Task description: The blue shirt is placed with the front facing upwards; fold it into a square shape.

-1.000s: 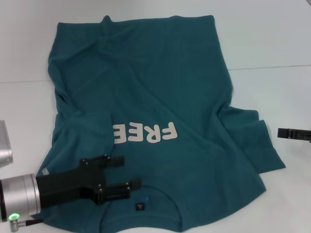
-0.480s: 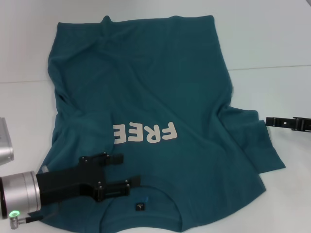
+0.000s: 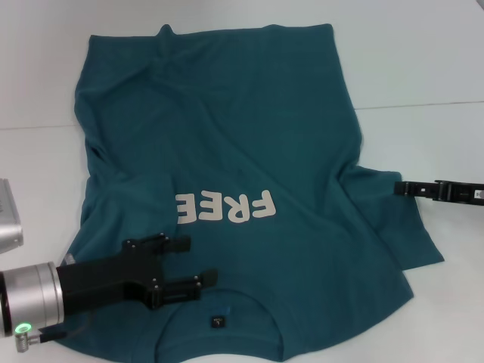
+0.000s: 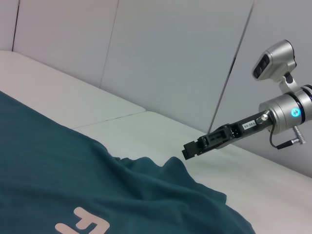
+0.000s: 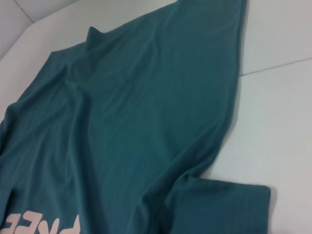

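One big white table (image 3: 423,60), smooth matte top with a thin seam line across it, carries the blue shirt (image 3: 227,136), which lies front up and covers most of the middle, hem at the far edge, collar at my near edge. Soft teal cotton, matte, with long shallow wrinkles running down the body and a bunched ridge where the sleeve on my right meets the torso; that sleeve lies flat, roughly square with a stitched hem. The sleeve on my left is folded in over the chest and hides the end of the pale cream block lettering (image 3: 224,206). My left gripper (image 3: 186,262) hovers low over the shirt's shoulder on my left, near the collar: black angular metal on a brushed silver wrist, its two flat fingers parted with nothing between them. My right gripper (image 3: 401,188), slim and black, sits at the right sleeve's edge; it is open and grips no cloth. Small dark neck label (image 3: 218,322) inside the collar.
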Tool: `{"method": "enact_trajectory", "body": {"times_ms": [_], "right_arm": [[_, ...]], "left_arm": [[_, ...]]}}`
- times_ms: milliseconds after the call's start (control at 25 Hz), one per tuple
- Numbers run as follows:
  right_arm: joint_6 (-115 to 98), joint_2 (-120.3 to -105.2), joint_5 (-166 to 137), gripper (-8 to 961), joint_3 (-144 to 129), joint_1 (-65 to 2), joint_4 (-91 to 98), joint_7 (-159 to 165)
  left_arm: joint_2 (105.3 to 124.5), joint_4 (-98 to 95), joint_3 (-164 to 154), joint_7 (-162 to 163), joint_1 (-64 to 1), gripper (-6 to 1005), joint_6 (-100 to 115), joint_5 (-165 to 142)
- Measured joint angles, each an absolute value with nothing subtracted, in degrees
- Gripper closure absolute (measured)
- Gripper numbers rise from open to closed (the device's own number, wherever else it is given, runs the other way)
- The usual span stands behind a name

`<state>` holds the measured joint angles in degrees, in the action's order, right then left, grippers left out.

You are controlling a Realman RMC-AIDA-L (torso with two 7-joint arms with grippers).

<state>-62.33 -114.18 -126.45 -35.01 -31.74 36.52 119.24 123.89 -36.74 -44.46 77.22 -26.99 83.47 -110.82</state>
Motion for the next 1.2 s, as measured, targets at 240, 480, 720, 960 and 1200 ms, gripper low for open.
{"method": "enact_trajectory", "body": {"times_ms": [240,480,720,960,1200], "right_arm": [[-58.8,-114.51,-126.48,70,-36.91,-32.91,34.01,119.0],[-56.46,-115.24,-126.48,71,-38.21,-34.05,33.23,118.75],[-54.94,-115.82,-126.48,84,-39.06,-34.7,32.94,118.7],[-54.55,-115.92,-126.27,270,-39.18,-34.89,32.69,119.24],[-54.66,-115.92,-126.16,678,-39.23,-34.77,32.69,119.26]], "left_arm": [[123.83,-36.74,-44.47,77.19,-27.03,157,82.72,-111.0],[123.84,-36.79,-44.47,77.27,-27.09,157,82.7,-111.18],[123.78,-37.03,-44.47,77.41,-27.07,157,82.71,-112.1],[123.75,-37.17,-44.34,77.39,-27.06,157,82.71,-112.23],[123.75,-37.18,-44.37,77.32,-27.03,157,82.71,-112.23]]}}
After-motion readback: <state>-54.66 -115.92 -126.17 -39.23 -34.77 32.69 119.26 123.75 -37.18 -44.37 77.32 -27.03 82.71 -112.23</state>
